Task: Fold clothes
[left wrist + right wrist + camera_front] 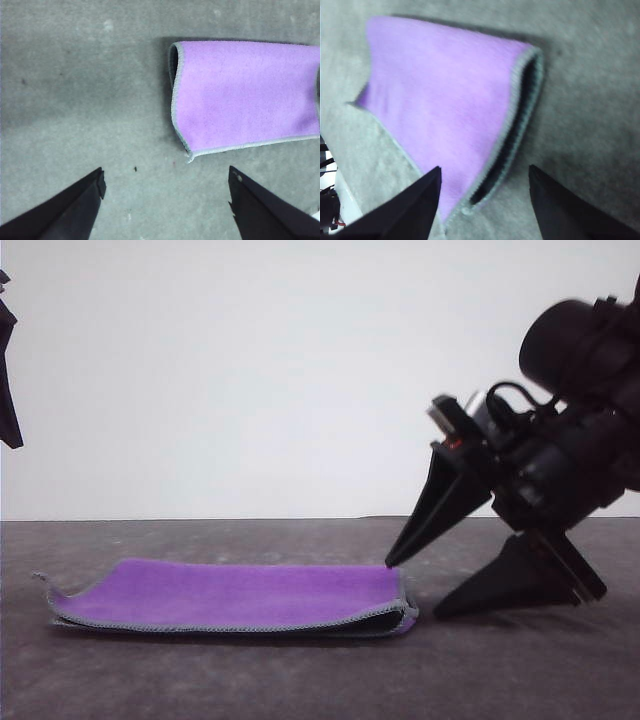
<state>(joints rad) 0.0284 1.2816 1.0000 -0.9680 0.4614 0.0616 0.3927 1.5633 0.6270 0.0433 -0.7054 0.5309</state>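
The clothes (240,598) are a single small cloth, soft and fuzzy like fleece, bright purple on the upturned face with a stitched grey edging running round the border. It lies folded in two layers on the table (300,680), a flat surface of mottled, slightly speckled grey. In the right wrist view the fold's open end (517,125) gapes a little, showing a dark inner face between the two grey-edged layers. One corner at the end of the cloth farthest from the right gripper curls slightly upward.

There are two grippers, each with two black, wedge-shaped fingers tapering to narrow tips. The right gripper (412,588) is just beside the cloth's open end, its fingers spread well apart; one fingertip (392,562) sits at the cloth's upper corner edge, the other is low near the table beside the cloth. It grips nothing. The left gripper (167,182) is above the table near the cloth's opposite end, its fingers wide apart and holding nothing.
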